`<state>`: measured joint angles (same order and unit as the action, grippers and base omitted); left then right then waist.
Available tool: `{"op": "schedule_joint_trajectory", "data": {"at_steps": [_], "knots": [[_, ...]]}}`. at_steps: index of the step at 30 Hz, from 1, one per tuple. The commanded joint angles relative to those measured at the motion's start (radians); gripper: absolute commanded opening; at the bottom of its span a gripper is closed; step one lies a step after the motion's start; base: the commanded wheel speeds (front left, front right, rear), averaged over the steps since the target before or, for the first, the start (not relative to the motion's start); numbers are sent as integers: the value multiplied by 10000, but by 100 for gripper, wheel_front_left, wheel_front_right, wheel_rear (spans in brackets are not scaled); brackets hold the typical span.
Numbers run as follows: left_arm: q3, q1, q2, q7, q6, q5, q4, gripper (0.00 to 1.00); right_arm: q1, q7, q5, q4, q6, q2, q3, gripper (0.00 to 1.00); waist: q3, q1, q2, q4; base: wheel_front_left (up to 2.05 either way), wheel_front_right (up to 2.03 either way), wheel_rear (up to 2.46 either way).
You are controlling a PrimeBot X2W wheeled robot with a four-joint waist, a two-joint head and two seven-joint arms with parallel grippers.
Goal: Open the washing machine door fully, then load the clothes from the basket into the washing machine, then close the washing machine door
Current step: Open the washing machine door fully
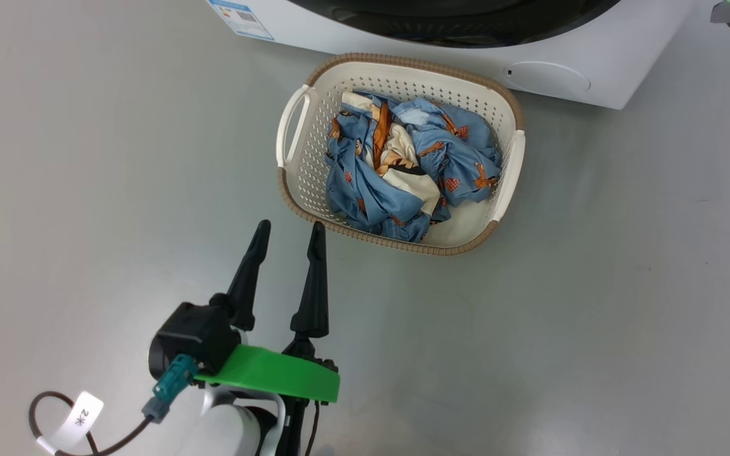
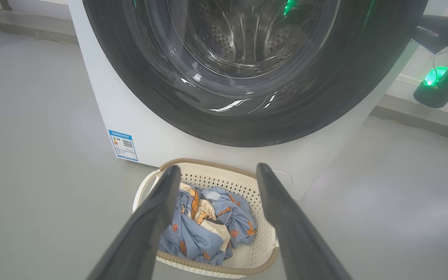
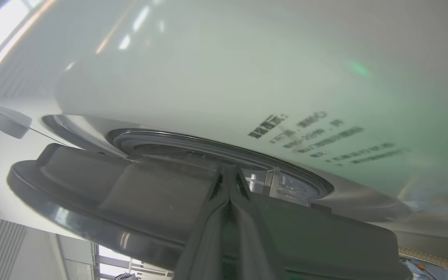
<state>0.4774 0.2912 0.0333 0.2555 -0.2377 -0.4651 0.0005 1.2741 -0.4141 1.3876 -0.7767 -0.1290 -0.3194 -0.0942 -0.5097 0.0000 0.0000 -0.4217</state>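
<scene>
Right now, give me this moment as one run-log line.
washing machine door: not fully open | right hand: shut, at door's edge | left hand: open, empty | clothes: in basket

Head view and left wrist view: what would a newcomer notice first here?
The crumpled light-blue printed clothes stand out, heaped in the cream perforated plastic basket with a brown rim on the grey floor before the white washing machine. Its big glossy black round door looms above the basket in the left wrist view. The left gripper hovers open just short of the basket's near rim.
</scene>
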Motion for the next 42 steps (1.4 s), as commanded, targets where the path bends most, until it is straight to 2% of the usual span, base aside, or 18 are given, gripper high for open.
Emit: {"op": "schedule_joint_trajectory", "data": {"at_steps": [1, 21, 42], "knots": [[-271, 54, 169, 63, -70, -47, -249, 100, 135, -152, 86, 235, -17, 332, -86, 0, -2, 0, 0, 24, 0, 0, 0], [-211, 120, 169, 63, -69, -18, -195, 100, 29, -1519, 989, 395, -17, 474, 148, 0, 78, 0, 0, 97, 0, 0, 0], [-238, -4, 169, 63, -89, 17, -148, 100, -362, -2467, 1057, -168, -17, 483, 6, 0, 466, 0, 0, 122, 0, 0, 0]]}}
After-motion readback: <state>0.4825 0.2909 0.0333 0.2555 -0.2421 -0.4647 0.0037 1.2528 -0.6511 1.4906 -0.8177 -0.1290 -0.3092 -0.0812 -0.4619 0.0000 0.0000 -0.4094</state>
